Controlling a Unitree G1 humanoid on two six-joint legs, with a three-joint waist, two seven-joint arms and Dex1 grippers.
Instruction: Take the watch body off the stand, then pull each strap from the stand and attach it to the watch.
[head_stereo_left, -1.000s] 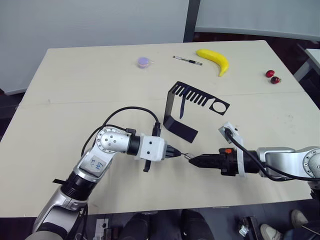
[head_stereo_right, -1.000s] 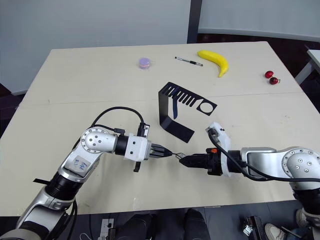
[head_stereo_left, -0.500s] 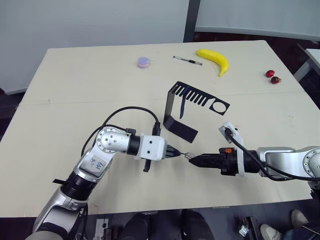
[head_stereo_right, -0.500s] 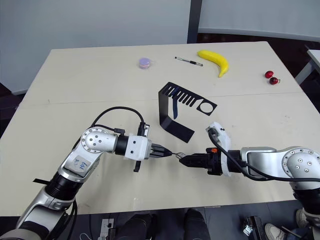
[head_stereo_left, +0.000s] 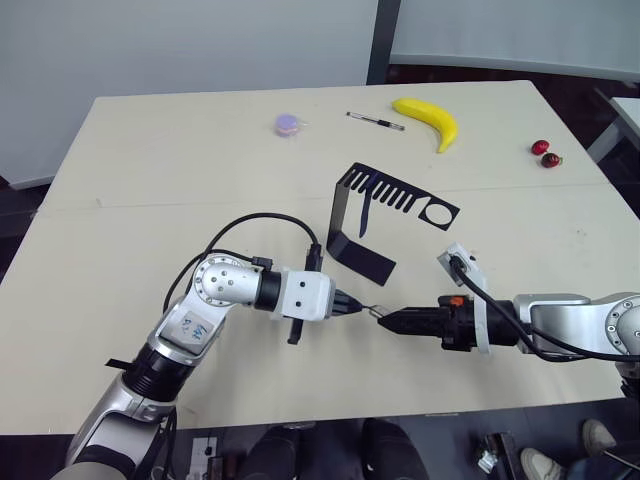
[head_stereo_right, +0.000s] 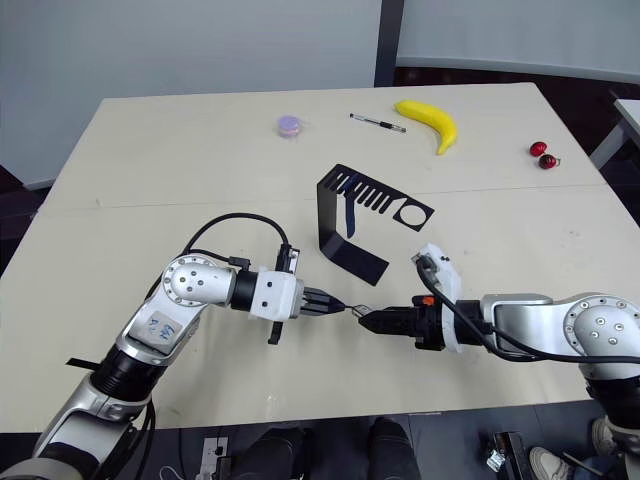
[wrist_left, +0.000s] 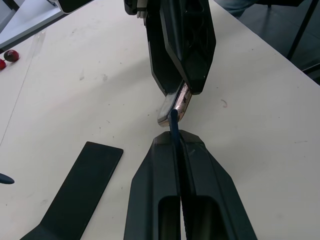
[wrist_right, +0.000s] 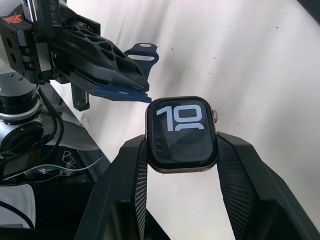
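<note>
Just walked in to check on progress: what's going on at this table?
The right tool grips the small rounded-square watch body with the pale gold rim. The left tool pinches a dark navy blue strap and holds its end against the watch's edge, above the table's near part. The second navy strap hangs from the black bent sheet-metal stand.

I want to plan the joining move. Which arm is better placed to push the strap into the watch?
Probably the left. Its gripper is shut on the strap, whose tip already meets the edge of the watch. The right gripper is shut on the watch and can just hold it steady.
</note>
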